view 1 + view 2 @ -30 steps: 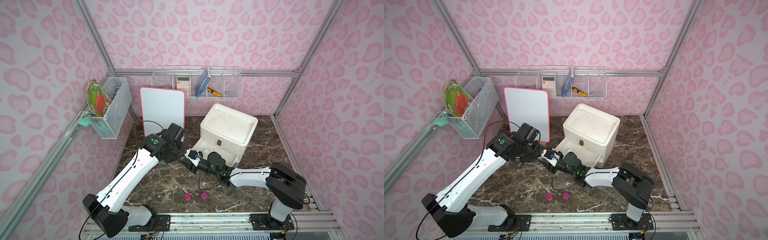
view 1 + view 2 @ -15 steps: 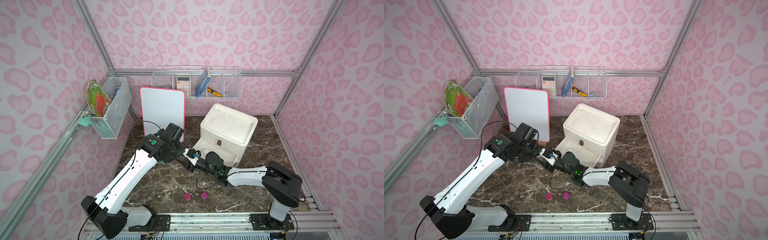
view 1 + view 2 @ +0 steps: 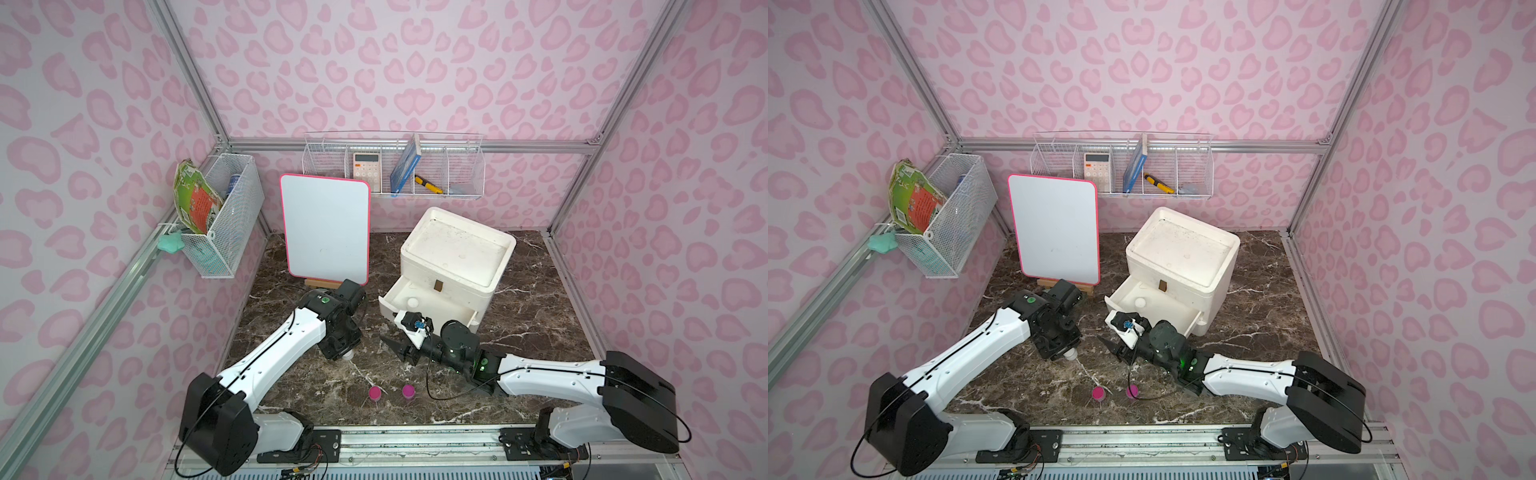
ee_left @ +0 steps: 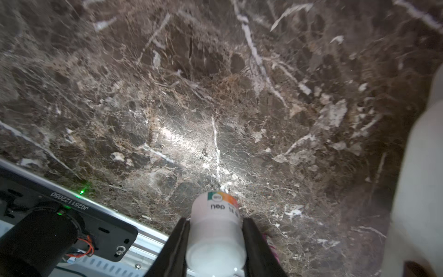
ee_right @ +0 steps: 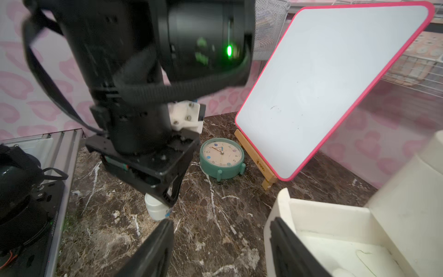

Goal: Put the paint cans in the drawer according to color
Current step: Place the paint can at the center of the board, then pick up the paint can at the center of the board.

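Note:
My left gripper [image 4: 215, 221] is shut on a white paint can [image 4: 215, 230], holding it just above the marble; the can pokes out below it in both top views [image 3: 348, 354] [image 3: 1070, 354] and in the right wrist view [image 5: 155, 211]. The right gripper [image 3: 395, 349] [image 5: 221, 227] is open and empty, well above the table between that can and the drawer [image 3: 457, 253]. The chest's bottom drawer [image 3: 415, 316] [image 5: 335, 227] is pulled out with a white paint can [image 3: 412, 302] inside. Two pink paint cans [image 3: 375, 392] [image 3: 408, 390] stand near the front edge.
A pink-framed whiteboard [image 3: 325, 232] leans on a wooden easel behind the left arm, with a small green clock [image 5: 222, 157] on the table beside it. Wire baskets hang on the left wall [image 3: 224, 220] and back wall [image 3: 395, 170].
The right gripper's jaws have spread wider apart. Both arms have shifted slightly toward the front. The left gripper still holds the white can.

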`<control>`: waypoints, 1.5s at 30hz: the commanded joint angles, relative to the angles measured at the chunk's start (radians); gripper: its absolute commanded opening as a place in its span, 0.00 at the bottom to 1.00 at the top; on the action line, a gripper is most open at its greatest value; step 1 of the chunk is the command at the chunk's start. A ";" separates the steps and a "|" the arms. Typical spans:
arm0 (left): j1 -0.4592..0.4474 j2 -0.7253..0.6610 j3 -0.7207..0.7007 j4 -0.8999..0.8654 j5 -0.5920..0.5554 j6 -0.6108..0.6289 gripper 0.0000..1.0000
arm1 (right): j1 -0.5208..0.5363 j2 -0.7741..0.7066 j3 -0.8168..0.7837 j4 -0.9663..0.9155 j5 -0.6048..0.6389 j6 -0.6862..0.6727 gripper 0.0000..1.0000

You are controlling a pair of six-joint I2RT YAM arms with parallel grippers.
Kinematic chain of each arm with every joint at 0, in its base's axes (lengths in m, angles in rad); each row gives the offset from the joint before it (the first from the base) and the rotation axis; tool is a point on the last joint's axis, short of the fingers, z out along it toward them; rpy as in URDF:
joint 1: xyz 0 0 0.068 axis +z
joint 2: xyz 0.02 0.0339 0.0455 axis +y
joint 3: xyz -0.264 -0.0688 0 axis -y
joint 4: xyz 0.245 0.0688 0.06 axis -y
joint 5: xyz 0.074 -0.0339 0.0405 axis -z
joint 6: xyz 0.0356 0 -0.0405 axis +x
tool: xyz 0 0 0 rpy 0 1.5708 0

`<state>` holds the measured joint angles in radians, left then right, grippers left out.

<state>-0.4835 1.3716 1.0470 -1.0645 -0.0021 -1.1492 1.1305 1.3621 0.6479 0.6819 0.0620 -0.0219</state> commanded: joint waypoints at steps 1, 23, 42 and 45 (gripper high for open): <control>0.001 0.064 -0.028 0.091 0.056 -0.024 0.17 | 0.005 -0.036 -0.008 -0.086 0.042 0.019 0.66; 0.077 -0.197 0.013 0.013 -0.273 -0.004 0.80 | 0.076 0.048 0.168 -0.409 0.010 -0.013 0.60; 0.298 -0.458 -0.020 -0.038 -0.344 0.092 0.78 | 0.106 0.679 0.695 -0.736 -0.047 0.168 0.65; 0.298 -0.454 -0.021 -0.034 -0.338 0.097 0.77 | 0.107 0.718 0.748 -0.753 -0.019 0.184 0.61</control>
<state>-0.1879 0.9154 1.0260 -1.0988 -0.3458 -1.0698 1.2366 2.0628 1.3563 -0.0292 0.0227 0.1314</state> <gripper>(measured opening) 0.771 0.615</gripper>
